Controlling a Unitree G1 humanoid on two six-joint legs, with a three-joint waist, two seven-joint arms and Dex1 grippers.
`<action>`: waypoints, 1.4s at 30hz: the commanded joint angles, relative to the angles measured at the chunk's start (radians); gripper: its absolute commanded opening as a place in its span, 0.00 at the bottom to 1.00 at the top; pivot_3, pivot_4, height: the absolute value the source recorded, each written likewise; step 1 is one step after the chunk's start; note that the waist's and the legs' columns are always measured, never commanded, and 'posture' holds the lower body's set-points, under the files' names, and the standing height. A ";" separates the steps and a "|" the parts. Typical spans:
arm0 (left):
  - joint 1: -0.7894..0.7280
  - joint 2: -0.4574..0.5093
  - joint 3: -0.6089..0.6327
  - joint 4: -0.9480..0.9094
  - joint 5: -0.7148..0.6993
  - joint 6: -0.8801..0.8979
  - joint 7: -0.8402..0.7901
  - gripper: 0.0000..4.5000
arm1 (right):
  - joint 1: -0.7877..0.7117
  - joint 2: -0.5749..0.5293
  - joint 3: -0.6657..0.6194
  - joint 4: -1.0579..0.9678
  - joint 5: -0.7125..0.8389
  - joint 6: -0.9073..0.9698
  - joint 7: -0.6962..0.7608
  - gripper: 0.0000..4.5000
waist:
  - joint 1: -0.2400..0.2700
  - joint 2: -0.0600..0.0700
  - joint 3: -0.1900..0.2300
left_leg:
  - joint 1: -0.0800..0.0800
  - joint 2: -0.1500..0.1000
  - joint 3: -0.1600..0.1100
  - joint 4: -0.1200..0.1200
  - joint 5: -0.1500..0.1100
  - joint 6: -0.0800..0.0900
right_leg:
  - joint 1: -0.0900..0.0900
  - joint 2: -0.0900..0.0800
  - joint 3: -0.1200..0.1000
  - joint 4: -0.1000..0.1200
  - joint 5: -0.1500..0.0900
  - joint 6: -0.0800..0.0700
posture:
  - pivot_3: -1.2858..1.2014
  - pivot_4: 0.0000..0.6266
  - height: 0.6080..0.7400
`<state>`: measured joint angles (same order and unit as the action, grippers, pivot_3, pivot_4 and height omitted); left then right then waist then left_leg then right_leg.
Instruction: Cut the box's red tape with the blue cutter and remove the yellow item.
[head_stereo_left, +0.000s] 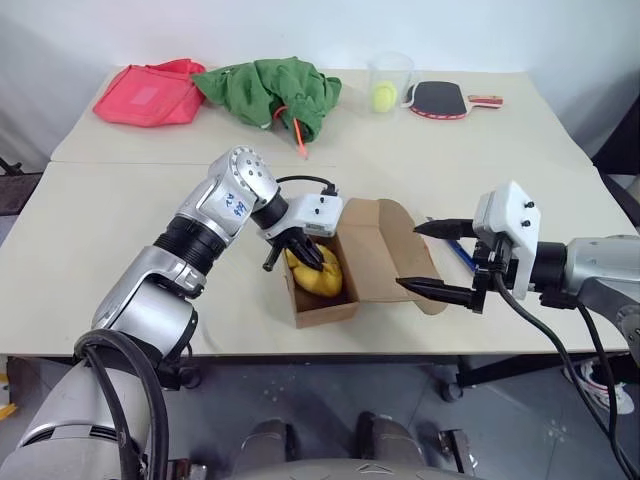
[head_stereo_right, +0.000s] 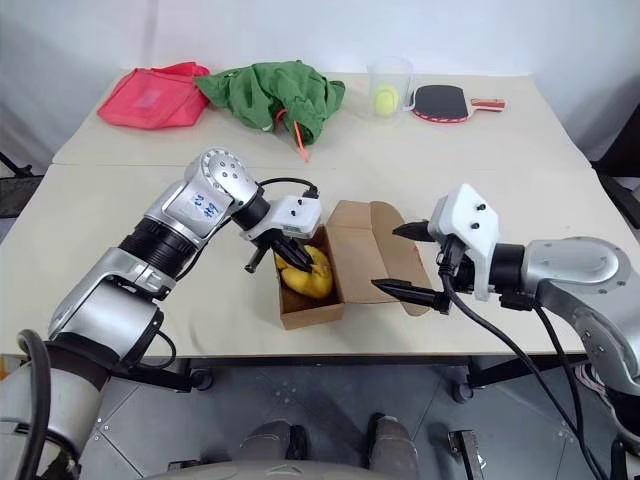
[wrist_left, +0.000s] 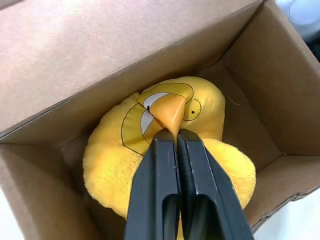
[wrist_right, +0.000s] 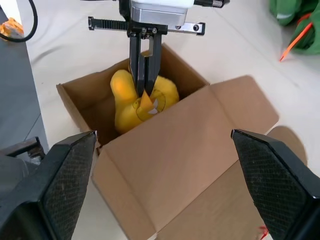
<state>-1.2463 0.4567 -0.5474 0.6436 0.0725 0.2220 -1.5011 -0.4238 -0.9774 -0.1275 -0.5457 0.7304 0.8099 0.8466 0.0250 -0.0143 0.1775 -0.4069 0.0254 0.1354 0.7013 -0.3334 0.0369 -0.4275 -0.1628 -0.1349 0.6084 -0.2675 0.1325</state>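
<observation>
1. Sitting inside the box (head_stereo_left: 325, 290): one yellow item (head_stereo_left: 317, 272), a soft plush bird shape with an orange beak and drawn eyes, lying on the box floor with its face upward.
2. One box, brown cardboard, flap lid thrown open toward the robot's right; it rests near the front edge of the table (head_stereo_left: 120, 220).
3. Left pincer (wrist_left: 175, 134): fingers pressed together, tips reaching down into the box and pinched at the base of the orange beak, so it has the yellow item by the beak. The right wrist view shows the same pincer (wrist_right: 145, 92) coming straight down onto the plush.
4. Right pincer (head_stereo_left: 428, 257): one, spread to its full width, holding nothing. It hovers just right of the open flap, one finger above the other, both pointing toward the box; neither touches the cardboard that I can see.
5. A sliver of dark blue lies on the table behind the right pincer, too hidden to identify.
6. Far side of the table, counted: one pink-red cloth bag (head_stereo_left: 150, 95), one green cloth (head_stereo_left: 268, 92) with a thin orange stick (head_stereo_left: 299, 140) poking out, one clear cup (head_stereo_left: 390, 80) holding a yellow-green ball (head_stereo_left: 384, 97), one table-tennis paddle (head_stereo_left: 440, 99).
</observation>
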 joint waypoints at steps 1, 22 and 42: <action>-0.081 0.008 0.074 -0.004 -0.043 0.045 -0.074 0.00 | -0.028 -0.021 -0.032 0.005 -0.007 -0.021 0.018 1.00 | 0.000 0.000 0.000 | 0.000 0.000 0.000 0.000 0.000 0.000 | 0.000 0.000 0.000 0.000 0.000 0.000 | 0.52 0.24 1.00; -0.182 0.118 0.311 -0.014 -0.184 0.351 0.010 0.00 | -0.159 0.005 0.006 0.166 -0.053 -0.077 0.100 1.00 | -0.004 0.000 0.000 | 0.000 0.000 0.000 0.000 0.000 0.000 | -0.001 0.000 0.000 0.002 0.000 0.000 | 0.52 0.24 1.00; 0.439 0.368 0.643 -0.543 -0.180 0.871 0.635 0.00 | -0.477 0.218 0.197 0.461 -0.162 -0.178 0.255 1.00 | -0.036 0.000 0.000 | 0.005 0.002 -0.002 0.000 0.000 -0.004 | -0.002 0.001 0.001 0.013 0.000 0.000 | 0.52 0.24 1.00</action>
<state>-0.8034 0.8102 0.0474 0.1646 -0.0996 1.0561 -0.9098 -0.8737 -0.7602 0.0824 -0.0993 0.5784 0.6620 1.0837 -0.0107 -0.0139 0.1777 -0.4026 0.0275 0.1335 0.7009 -0.3334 0.0324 -0.4296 -0.1618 -0.1344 0.6215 -0.2676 0.1325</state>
